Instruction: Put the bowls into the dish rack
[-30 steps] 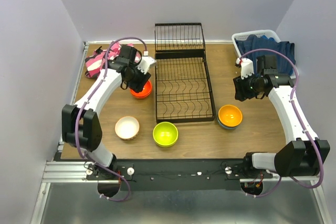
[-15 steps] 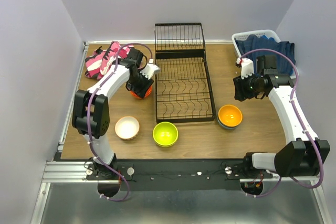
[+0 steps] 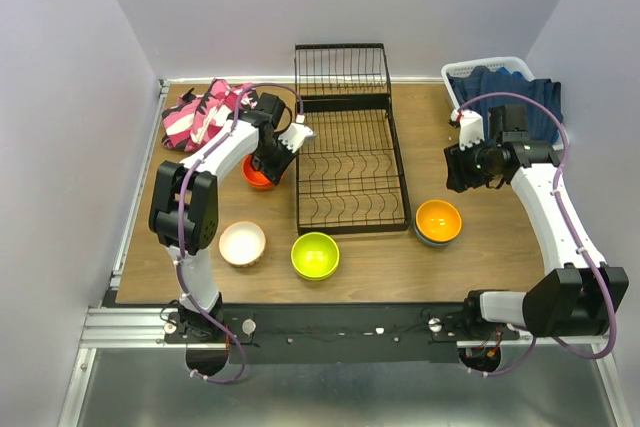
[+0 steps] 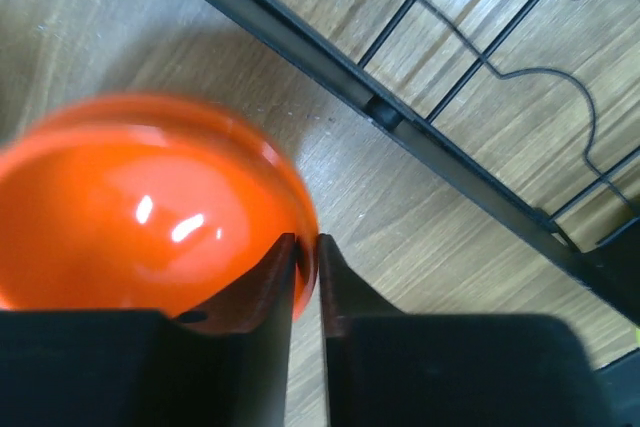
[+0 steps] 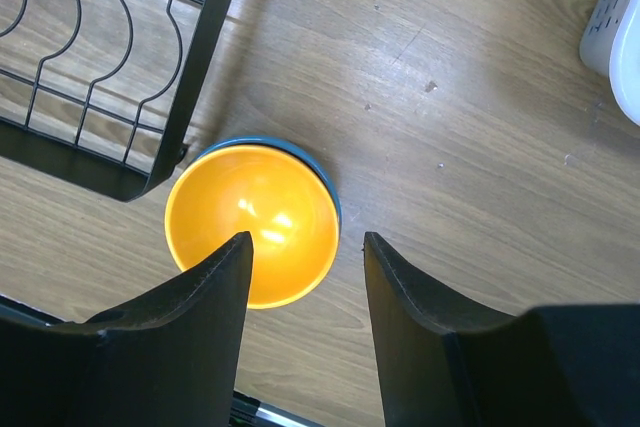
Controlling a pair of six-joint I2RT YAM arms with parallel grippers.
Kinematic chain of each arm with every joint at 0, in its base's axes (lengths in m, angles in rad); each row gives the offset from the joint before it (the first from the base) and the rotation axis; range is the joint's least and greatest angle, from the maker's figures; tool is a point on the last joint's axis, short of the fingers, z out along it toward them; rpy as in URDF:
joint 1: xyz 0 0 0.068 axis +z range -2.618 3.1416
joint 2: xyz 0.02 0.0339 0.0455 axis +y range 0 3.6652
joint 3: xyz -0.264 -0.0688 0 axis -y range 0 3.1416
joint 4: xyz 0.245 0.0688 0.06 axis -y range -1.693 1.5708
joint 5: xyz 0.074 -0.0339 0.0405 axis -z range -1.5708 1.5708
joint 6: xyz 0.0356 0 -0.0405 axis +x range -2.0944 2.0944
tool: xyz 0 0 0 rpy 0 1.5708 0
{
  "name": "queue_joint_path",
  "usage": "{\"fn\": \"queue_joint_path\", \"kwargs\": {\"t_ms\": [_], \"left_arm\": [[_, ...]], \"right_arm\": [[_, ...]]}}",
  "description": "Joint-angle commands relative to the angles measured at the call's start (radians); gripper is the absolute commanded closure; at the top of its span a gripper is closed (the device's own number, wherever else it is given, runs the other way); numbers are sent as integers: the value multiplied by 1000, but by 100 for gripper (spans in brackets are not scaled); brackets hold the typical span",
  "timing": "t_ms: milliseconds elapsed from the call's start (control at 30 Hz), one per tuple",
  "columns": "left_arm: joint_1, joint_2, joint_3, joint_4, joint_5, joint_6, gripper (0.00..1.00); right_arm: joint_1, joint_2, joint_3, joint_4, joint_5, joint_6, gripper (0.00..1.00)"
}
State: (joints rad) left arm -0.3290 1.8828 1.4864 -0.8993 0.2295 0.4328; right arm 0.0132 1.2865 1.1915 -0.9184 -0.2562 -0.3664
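Note:
My left gripper (image 4: 306,247) is shut on the rim of the red-orange bowl (image 4: 140,202), just left of the black wire dish rack (image 3: 350,147); the bowl (image 3: 257,174) shows in the top view too. My right gripper (image 5: 305,247) is open and empty, above the orange bowl (image 5: 250,222), which is nested in a blue bowl (image 5: 322,179). That stack (image 3: 438,220) sits right of the rack's near corner. A cream-white bowl (image 3: 242,243) and a lime green bowl (image 3: 314,255) sit near the front edge.
A pink striped cloth (image 3: 195,112) lies at the back left. A white laundry basket (image 3: 490,75) with blue cloth stands at the back right. The rack's upright section (image 3: 340,69) is at the back. Walls close in the left and right sides.
My left gripper has come down and closed on the rim of the red-orange bowl. The right arm has not moved.

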Motion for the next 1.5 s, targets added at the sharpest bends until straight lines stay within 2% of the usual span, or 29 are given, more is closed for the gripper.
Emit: {"fn": "queue_joint_path", "kwargs": {"t_ms": [0,367,433,467,667,800,933,967,1067,1333,1467], "left_arm": [[-2,-7,48,-59,48,1,81],[-15,-48,26,-78,110,-48,86],[-18,-48,18,-78,110,-57,83],[-19,-51,14,-76,108,-60,77],[-24,-63,-11,-47,99,-85,80],[-31,-68,-5,-53,100,-94,72],[-41,-73,-3,-56,103,-108,75],[-44,-79,-6,-58,109,-108,80],[-51,-85,-20,-58,108,-108,87],[-54,-102,-46,-20,36,-129,100],[-54,-155,24,-87,2,-123,100]], "right_arm": [[2,-4,-20,21,11,12,43],[1,-4,-32,32,9,18,44],[1,0,-30,32,8,18,43],[2,0,-29,32,9,20,43],[1,-4,-35,33,5,20,43],[2,-12,-38,32,3,18,43],[1,-18,-50,36,0,18,43],[2,-19,-53,36,0,20,43],[2,-24,-58,38,0,23,43],[1,-26,-63,42,0,26,43],[1,-27,-50,39,8,24,43]]}}
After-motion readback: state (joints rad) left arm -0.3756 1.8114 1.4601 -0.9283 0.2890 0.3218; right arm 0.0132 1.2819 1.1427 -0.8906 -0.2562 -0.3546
